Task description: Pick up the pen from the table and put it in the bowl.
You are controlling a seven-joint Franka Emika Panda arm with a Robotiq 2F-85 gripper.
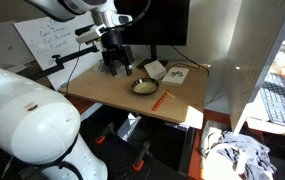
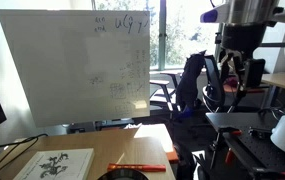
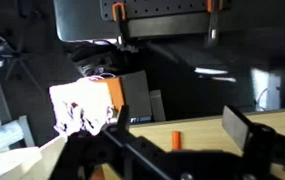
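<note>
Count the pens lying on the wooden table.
1. The pen lies on the table beside the bowl, towards an edge; others may be hidden.

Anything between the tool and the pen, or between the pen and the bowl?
Nothing visible blocks either path. The pen lies on the table just beside the bowl. The tool hangs beyond the bowl, so reach over it rather than sweep across.

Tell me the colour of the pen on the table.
Orange-red. The pen shows best in an exterior view, lying near the bowl.
</note>
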